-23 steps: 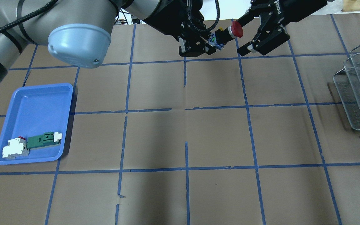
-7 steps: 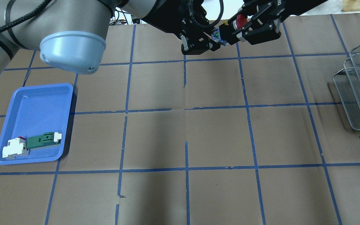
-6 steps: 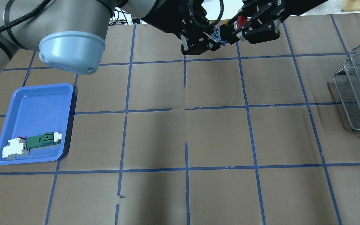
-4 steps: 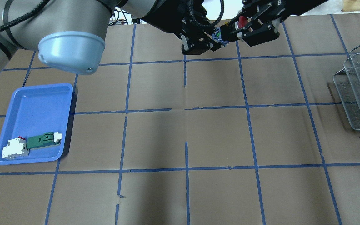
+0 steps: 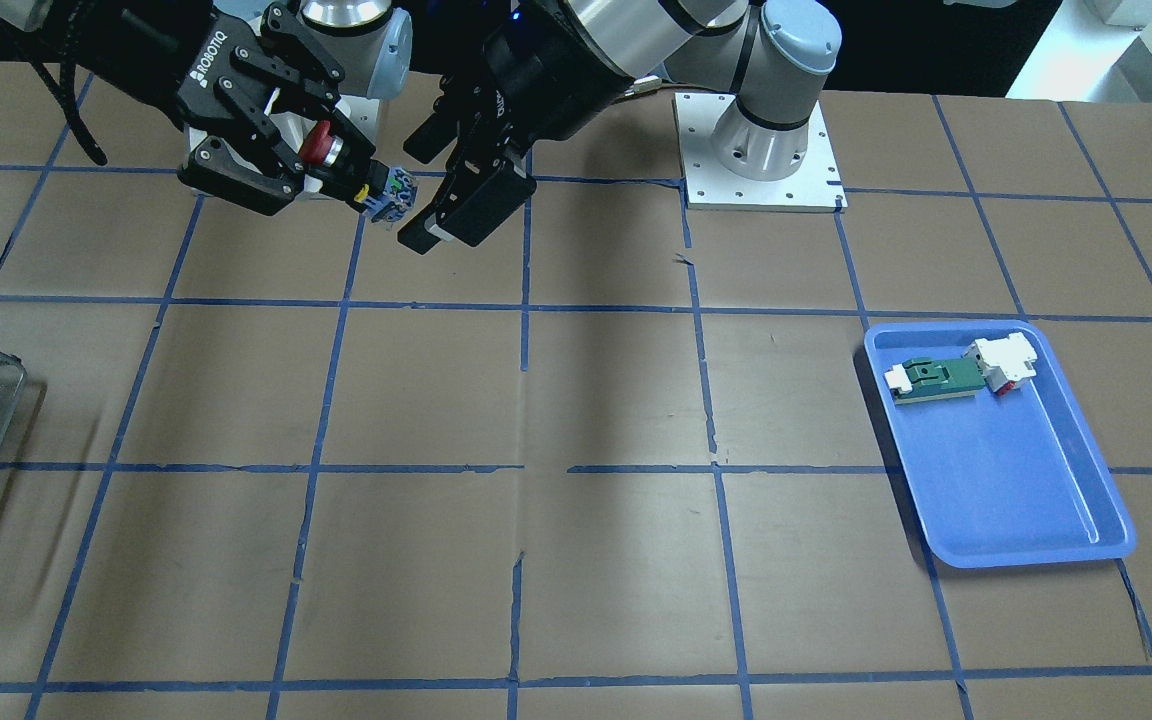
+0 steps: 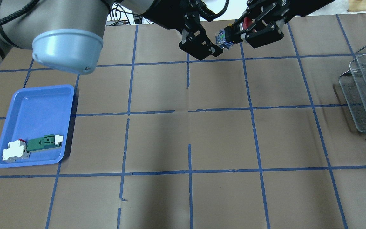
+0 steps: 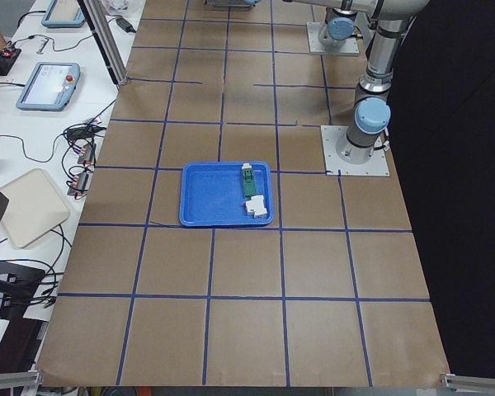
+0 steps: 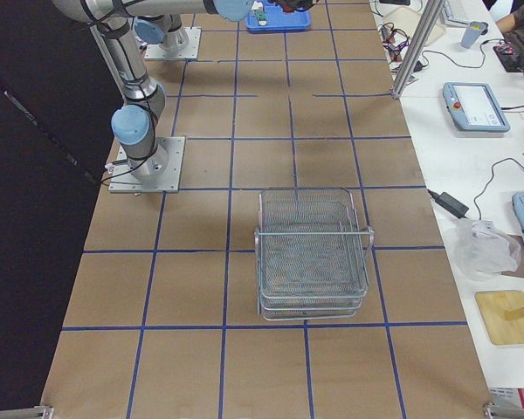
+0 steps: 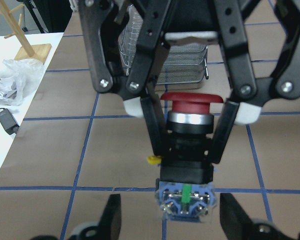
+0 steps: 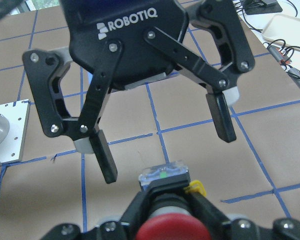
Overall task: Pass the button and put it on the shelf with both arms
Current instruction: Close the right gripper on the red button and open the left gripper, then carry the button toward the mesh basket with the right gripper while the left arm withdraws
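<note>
From the front-facing view I am watching the right gripper [image 5: 321,165] clamping the button [image 5: 351,175] by its black cylindrical body, glossy red mushroom cap towards the palm, the blue end block pointing out at the left gripper [image 5: 441,180]; that one is standing spread wide, its flat black fingers just beside the block and off it; both are hanging above the table [image 5: 576,560] of brown paper gridded with blue tape.

Overhead, the button [image 6: 233,30] is sitting at the far middle of the table; the wire-mesh shelf [image 6: 365,92], silver with rounded corners, is lying well apart at the right edge; the smooth blue tray [image 6: 68,95] at the left is holding a flat green-and-white part [image 6: 43,142] touching a white block [image 6: 14,152].

The left side view is showing me only the tray [image 7: 198,219] and the tubular silver left arm [image 7: 370,124]; the right side view is giving the shelf [image 8: 313,253] as stacked tiers near the right arm [image 8: 131,122].

Through the left wrist camera, two slim black fingers [image 9: 155,132] are pinching the body under a chrome ring.

Through the right wrist camera, the ROBOTIQ-marked left gripper [image 10: 162,140] is gaping beyond the button [image 10: 165,180].
</note>
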You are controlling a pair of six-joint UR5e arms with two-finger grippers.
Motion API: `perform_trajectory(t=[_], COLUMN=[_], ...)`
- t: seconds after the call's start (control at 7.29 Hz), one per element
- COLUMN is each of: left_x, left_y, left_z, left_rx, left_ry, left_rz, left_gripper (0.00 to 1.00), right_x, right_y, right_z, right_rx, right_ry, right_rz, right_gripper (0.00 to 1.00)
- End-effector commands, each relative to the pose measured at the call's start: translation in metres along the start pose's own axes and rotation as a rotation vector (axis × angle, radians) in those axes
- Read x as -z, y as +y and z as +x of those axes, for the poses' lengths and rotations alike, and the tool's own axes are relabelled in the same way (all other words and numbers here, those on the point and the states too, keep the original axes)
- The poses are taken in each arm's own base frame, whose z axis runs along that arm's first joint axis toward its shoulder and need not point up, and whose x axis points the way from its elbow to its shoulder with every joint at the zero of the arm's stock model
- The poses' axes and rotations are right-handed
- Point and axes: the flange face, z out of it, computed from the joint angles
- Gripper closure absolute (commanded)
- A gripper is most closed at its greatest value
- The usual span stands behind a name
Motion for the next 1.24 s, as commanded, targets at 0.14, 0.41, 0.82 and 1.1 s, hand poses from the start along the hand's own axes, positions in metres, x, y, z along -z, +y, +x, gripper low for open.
perform_trajectory(t=[0.14, 0.41, 0.82, 1.1], left_x=[0.024, 0.049, 0.086, 0.112], left_y=[0.020, 0.087, 0.172, 0.194], left_z=[-0.003, -0.021, -0.036, -0.047], left_rx=[0.158, 0.478, 0.690, 0.733], left_ry=[-0.127, -0.214, -0.326, -0.499], left_rz=[-0.181, -0.456, -0.615, -0.667], left_gripper=[0.00, 0.00, 0.00, 0.00], right_x=[0.025, 0.075, 0.176, 0.192], right_y=[0.047, 0.157, 0.327, 0.398], right_z=[0.025, 0.079, 0.119, 0.144], right_rx=[-0.139, -0.316, -0.459, -0.407], right_ry=[0.065, 0.136, 0.273, 0.285], right_rz=[-0.145, -0.341, -0.660, -0.769], right_gripper=[1.00, 1.00, 1.00, 1.00])
